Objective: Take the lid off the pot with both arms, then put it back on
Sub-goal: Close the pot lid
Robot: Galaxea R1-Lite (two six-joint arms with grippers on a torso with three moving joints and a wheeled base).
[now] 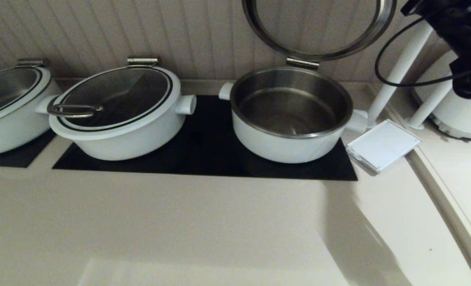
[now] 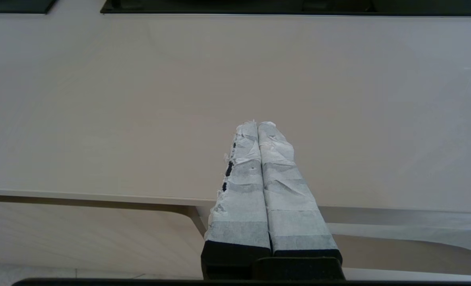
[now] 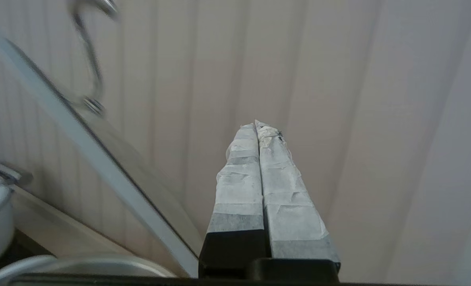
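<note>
The pot [image 1: 291,115] stands open on the right of the black hob, its steel inside empty. The lid [image 1: 318,24] stands upright on the hinge clip [image 1: 302,62] behind it, against the wall. My right arm [image 1: 458,35] hangs high at the far right, apart from the lid. In the right wrist view the right gripper [image 3: 256,124] is shut and empty, pointing at the wall, with the lid's white rim [image 3: 100,167] and steel handle [image 3: 92,59] beside it. My left gripper [image 2: 258,124] is shut and empty over the bare counter near its front edge [image 2: 100,194]; it is out of the head view.
A wider white pot [image 1: 120,119] with a closed lid and loop handle [image 1: 74,110] sits left on the hob [image 1: 203,155]. Another white pot [image 1: 8,115] is at the far left. A white flat card [image 1: 382,145], white posts [image 1: 398,67] and a white appliance [image 1: 454,115] stand right.
</note>
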